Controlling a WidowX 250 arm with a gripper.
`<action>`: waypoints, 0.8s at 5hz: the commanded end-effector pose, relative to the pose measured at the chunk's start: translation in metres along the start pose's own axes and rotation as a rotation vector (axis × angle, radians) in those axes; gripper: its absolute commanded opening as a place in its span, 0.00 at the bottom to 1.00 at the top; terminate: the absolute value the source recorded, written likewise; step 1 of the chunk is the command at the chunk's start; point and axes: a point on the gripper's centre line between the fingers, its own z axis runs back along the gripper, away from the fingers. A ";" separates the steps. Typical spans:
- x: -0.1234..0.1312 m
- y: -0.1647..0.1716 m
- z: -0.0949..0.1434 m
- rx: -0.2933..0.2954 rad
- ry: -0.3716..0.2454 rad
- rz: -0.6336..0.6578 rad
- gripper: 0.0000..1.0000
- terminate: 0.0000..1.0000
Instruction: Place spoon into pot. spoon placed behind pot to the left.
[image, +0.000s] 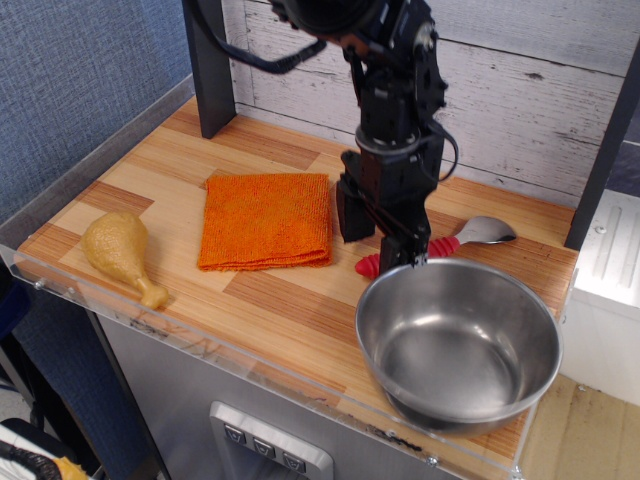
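Note:
The spoon (447, 244) lies on the wooden table behind the pot's left rim, its red ribbed handle pointing front-left and its silver bowl end to the back right. My gripper (380, 240) hangs just above the handle, hiding its middle. The two black fingers (353, 212) stand apart with nothing held between them. The right finger reaches down to the pot's back-left rim. The pot (458, 345), a shiny steel bowl, sits at the front right corner, tipped a little toward the front, and is empty.
A folded orange cloth (266, 220) lies left of my gripper. A yellow-tan toy drumstick (120, 252) lies at the front left edge. A dark post (210, 70) stands at the back left before the plank wall. The pot overhangs the table's front edge.

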 end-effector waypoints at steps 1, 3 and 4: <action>-0.007 0.017 0.076 0.074 -0.167 0.046 1.00 0.00; -0.020 0.030 0.138 0.063 -0.233 0.092 1.00 0.00; -0.033 0.035 0.162 0.072 -0.269 0.128 1.00 1.00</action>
